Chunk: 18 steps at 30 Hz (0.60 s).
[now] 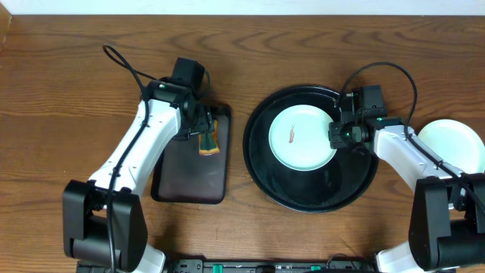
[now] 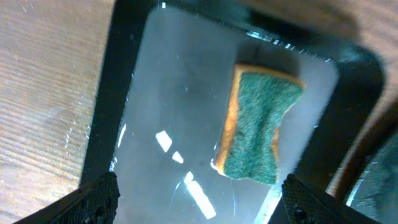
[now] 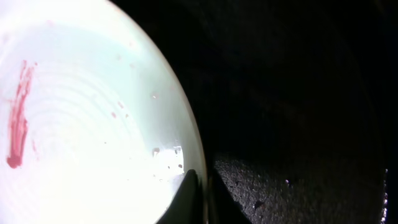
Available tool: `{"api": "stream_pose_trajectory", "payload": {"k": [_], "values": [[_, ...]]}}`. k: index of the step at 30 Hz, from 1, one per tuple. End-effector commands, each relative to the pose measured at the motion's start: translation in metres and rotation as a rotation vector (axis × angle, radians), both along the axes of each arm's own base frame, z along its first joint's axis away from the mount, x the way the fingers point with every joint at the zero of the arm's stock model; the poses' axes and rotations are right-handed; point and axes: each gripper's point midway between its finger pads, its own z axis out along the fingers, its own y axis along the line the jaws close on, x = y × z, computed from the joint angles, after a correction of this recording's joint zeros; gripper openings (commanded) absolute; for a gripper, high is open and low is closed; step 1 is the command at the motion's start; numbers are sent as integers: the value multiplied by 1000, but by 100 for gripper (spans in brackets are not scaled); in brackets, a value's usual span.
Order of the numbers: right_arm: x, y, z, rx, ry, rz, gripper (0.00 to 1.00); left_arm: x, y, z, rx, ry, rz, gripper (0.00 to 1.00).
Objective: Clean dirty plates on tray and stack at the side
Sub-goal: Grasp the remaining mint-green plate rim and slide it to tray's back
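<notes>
I see a pale mint plate (image 1: 301, 138) lying flat in the round tray (image 1: 311, 203), right of centre in the overhead frame and toward the tray's upper half. It is round and glossy, with one short reddish smear (image 1: 292, 135) near its middle. In the right wrist view that smear runs down the far left side, and faint rings and a few tiny specks show on the glaze. The tray is glossy black with a raised rim and is much wider than the plate. A second plate (image 1: 453, 142), whitish, sits on the counter (image 1: 61, 98) at the far right edge, just beside the tray and partly hidden by my right arm.

My right fingers (image 1: 338, 136) are at the mint plate's right rim. The wrist view shows a dark tip right against that edge, but I cannot tell whether they are pinching it.

My left fingers (image 1: 203, 130) are spread wide and hold nothing. They hang over a sponge (image 2: 261, 127), green scrub face up with a yellow side, which lies in the upper right corner of a black rectangular tray (image 1: 189, 178).

The counter is dark brown wood grain, and a pale band runs along the top of the frame.
</notes>
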Motion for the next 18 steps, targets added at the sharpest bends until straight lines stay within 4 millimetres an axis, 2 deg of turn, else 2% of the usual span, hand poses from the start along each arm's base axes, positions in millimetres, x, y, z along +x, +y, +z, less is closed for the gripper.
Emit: {"api": "stream_pose_trajectory", "payload": {"k": [1, 2, 3, 6, 12, 15, 18], "values": [[8, 5, 6, -13, -43, 81, 24, -8, 2, -13, 2, 43, 17, 85], [10, 3, 9, 3, -45, 42, 32, -9, 2, -14, 3, 46, 16, 85], [11, 2, 10, 15, -38, 11, 36, -9, 2, -14, 3, 46, 16, 85], [4, -5, 7, 87, 29, -156, 40, -9, 1, -14, 3, 47, 16, 85], [-23, -10, -5, 159, 190, -356, 40, -6, -6, -13, -4, 33, -2, 85], [-28, -6, -13, 160, 216, -371, 37, -2, -11, -13, -9, 11, -15, 85], [-25, 1, -23, 166, 220, -378, 33, 5, -16, -11, -17, -19, -23, 85]]}}
